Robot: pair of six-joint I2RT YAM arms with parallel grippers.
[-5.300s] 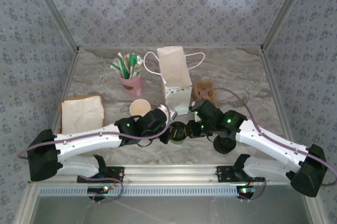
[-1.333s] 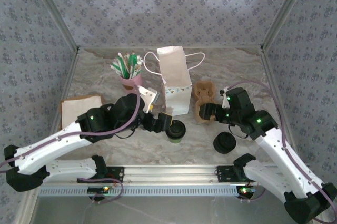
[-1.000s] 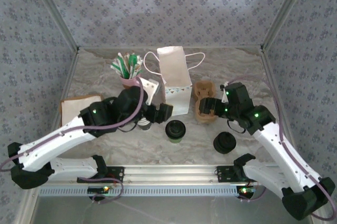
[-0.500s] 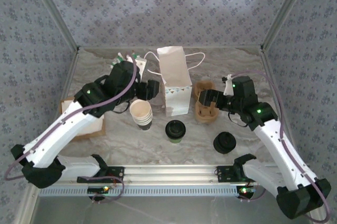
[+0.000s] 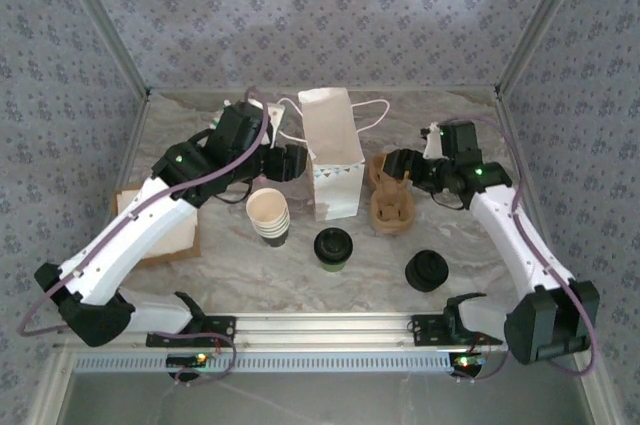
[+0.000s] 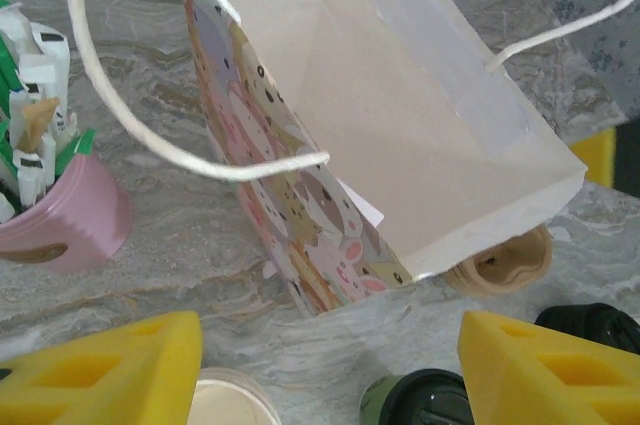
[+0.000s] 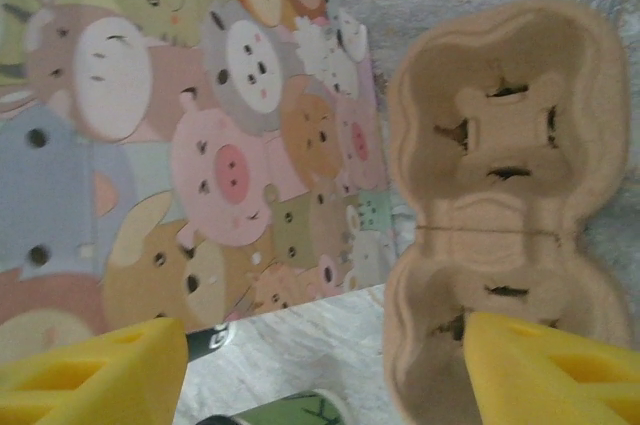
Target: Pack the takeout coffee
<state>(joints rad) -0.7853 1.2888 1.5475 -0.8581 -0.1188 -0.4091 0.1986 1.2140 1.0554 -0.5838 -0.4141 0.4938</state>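
Left hand (image 5: 288, 161) spread apart, empty, beside the paper bag (image 5: 332, 150); right hand (image 5: 397, 165) likewise apart, above the pulp carrier (image 5: 391, 197). Nearer on the bench (image 5: 240, 265), takeout coffee (image 5: 333, 247): upright, green side, round black lid.

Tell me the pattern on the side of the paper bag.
Pastel cartoon animal faces cover the paper bag, seen best in the right wrist view.

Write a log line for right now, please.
left gripper: open, near bag | right gripper: open, above cup carrier | coffee: untouched
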